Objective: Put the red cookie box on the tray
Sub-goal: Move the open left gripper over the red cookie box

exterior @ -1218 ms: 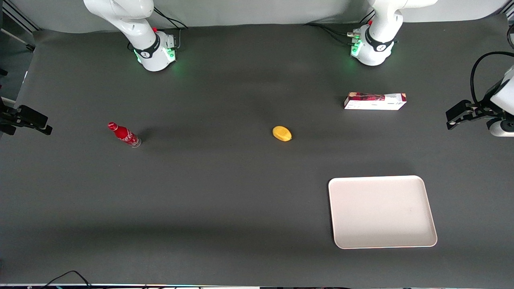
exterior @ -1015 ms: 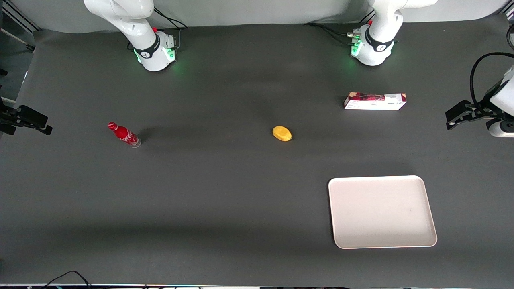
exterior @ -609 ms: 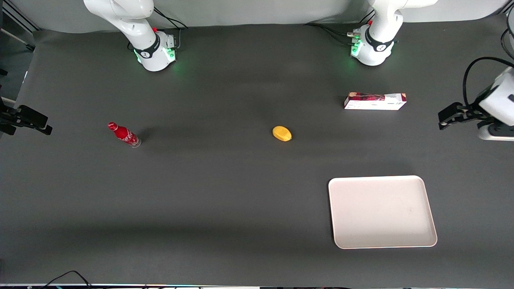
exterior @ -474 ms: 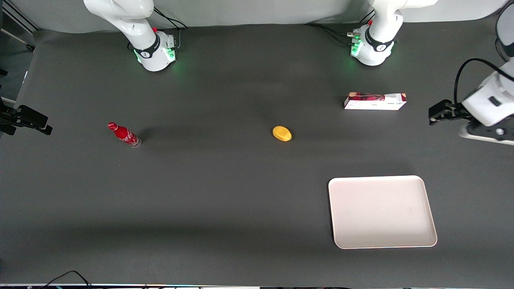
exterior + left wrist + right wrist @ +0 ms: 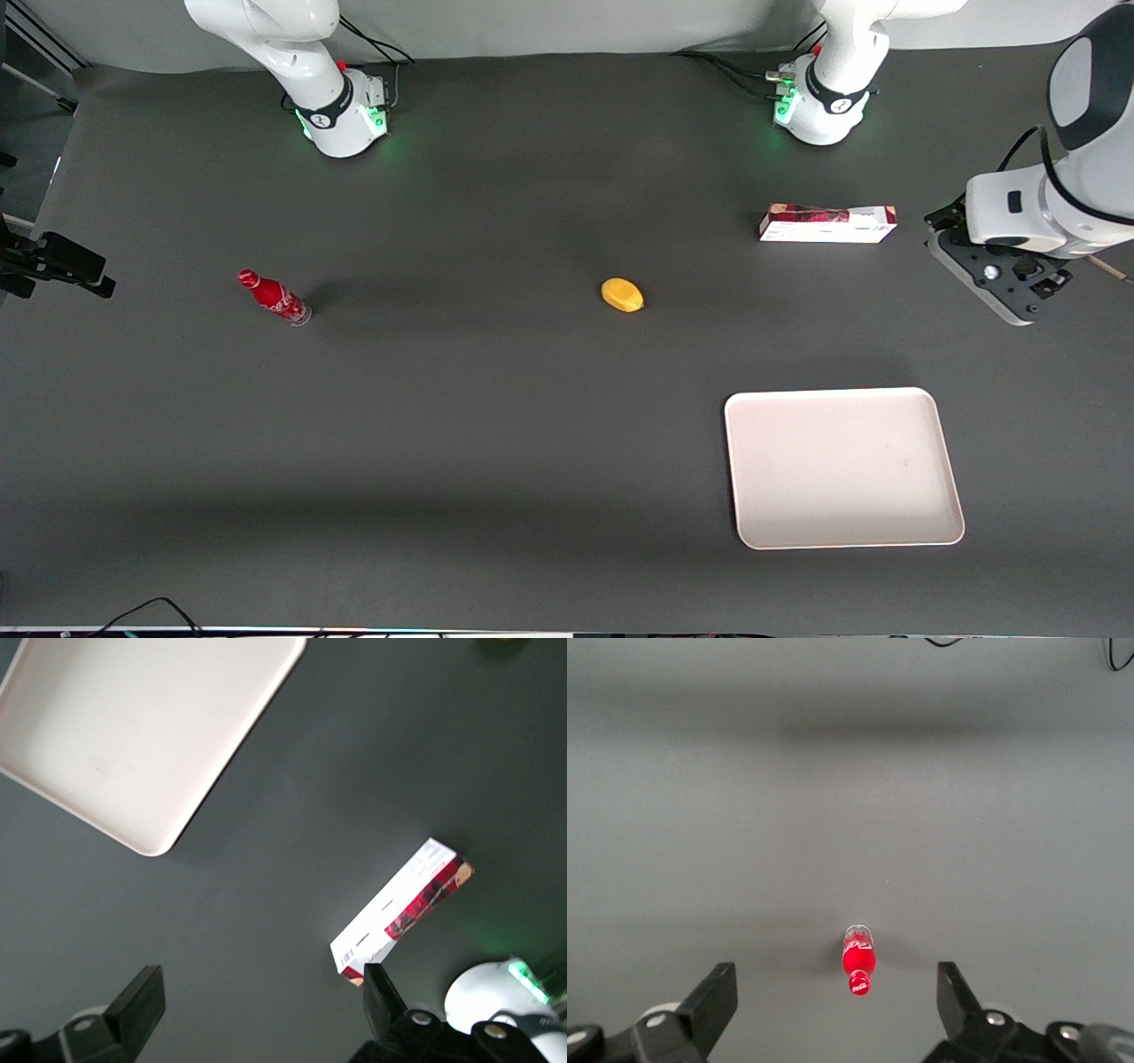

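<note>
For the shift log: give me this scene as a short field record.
red cookie box: lying flat on table, untouched
tray: nothing on it, nearer the front camera than the box
gripper: open, holding nothing, in the air beside the box toward the working arm's end
yellow object: mid-table
red bottle: toward parked arm's end
task state: box not yet grasped

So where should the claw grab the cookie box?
Probably around the middle of the red cookie box, coming from above, fingers across its narrow width. It lies flat and long on the table with nothing touching it. The open claw hangs beside it, toward the working arm's end.
</note>
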Action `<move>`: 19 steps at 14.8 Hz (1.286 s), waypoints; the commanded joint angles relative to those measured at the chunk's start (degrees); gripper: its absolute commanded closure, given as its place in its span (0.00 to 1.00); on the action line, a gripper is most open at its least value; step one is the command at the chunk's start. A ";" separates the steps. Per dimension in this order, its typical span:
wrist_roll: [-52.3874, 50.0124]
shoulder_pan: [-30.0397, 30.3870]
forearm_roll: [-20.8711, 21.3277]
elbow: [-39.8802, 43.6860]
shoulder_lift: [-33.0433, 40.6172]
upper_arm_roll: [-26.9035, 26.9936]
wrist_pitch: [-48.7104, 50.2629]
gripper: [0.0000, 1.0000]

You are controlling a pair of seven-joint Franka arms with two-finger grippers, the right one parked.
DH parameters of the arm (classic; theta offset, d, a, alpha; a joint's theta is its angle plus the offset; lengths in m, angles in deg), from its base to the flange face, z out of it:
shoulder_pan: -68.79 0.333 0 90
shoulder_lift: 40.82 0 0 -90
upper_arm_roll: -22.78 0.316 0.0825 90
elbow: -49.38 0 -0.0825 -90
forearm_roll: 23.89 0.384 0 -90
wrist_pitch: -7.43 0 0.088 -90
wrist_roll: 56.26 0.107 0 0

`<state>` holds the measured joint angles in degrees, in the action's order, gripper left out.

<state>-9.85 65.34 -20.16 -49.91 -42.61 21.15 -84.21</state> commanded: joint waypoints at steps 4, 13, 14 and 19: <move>17.48 0.55 1.19 -26.08 12.84 0.32 -14.42 0.00; 31.97 0.47 -2.67 -52.20 18.84 0.14 -32.34 0.00; 33.65 0.47 -3.29 -55.10 18.84 0.14 -35.94 0.00; 37.35 -0.15 -6.37 -63.99 17.44 -0.12 -44.76 0.00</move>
<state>24.19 65.66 -24.90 -109.34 -26.69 21.17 -124.58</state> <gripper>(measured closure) 0.000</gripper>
